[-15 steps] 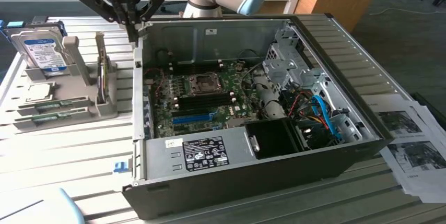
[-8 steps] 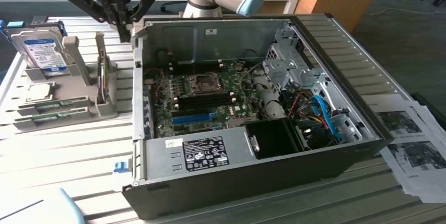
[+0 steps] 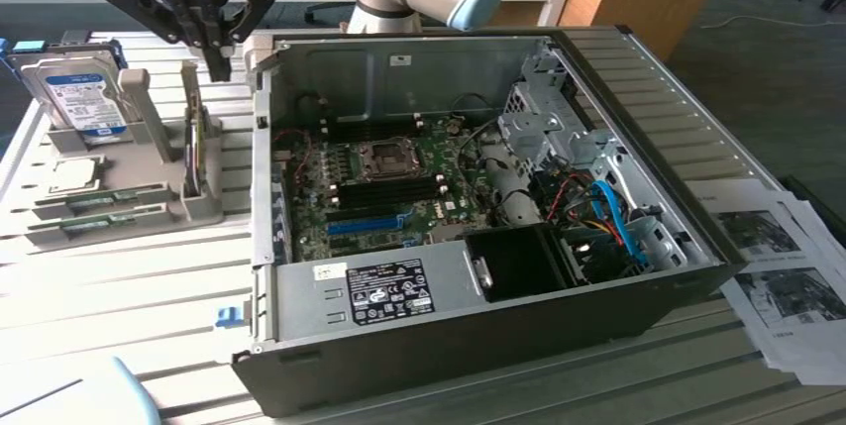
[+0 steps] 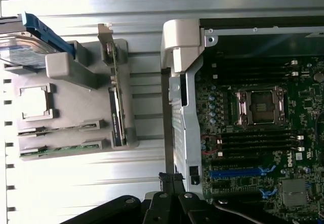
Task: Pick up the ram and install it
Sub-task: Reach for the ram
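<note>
The black two-fingered gripper (image 3: 217, 63) hung over the tall end of the grey plastic parts rack (image 3: 149, 113), its fingers pressed together and holding nothing; the ram (image 3: 95, 199), a long thin green circuit-board stick, lay flat in a slot at the rack's low end, a second stick (image 3: 113, 223) just beside it. Done well, I judged, the reach needed the fingers parted before descent and squared across the ram's narrow edges at mid-length, clear of the rack's walls; a tilted lift could jam it.
</note>
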`<move>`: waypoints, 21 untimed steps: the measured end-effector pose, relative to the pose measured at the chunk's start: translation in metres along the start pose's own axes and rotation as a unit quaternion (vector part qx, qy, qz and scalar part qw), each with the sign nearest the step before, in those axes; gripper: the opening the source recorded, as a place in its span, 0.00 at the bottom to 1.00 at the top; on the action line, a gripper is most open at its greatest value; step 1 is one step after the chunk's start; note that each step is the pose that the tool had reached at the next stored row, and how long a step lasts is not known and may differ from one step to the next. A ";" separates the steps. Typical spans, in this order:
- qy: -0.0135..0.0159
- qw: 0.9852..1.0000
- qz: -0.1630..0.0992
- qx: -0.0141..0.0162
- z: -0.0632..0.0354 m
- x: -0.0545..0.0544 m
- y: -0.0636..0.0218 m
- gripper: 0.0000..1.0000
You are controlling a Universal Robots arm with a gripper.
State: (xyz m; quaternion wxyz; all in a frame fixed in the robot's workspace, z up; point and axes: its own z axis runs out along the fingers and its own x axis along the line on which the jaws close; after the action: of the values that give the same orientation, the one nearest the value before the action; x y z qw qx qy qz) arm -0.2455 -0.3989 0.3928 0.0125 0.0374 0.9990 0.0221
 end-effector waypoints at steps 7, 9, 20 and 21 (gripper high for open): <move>0.000 1.000 0.000 0.000 -0.0003 0.014 -0.0011 0.09; 0.000 1.000 0.000 0.000 -0.0004 0.019 -0.0014 0.09; 0.000 1.000 0.000 0.000 -0.0009 0.040 -0.0030 0.09; 0.000 1.000 0.000 0.000 -0.0009 0.042 -0.0031 0.09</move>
State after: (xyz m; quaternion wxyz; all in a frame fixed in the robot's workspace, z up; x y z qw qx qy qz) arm -0.2874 -0.3988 0.3926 0.0125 0.0374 0.9990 0.0221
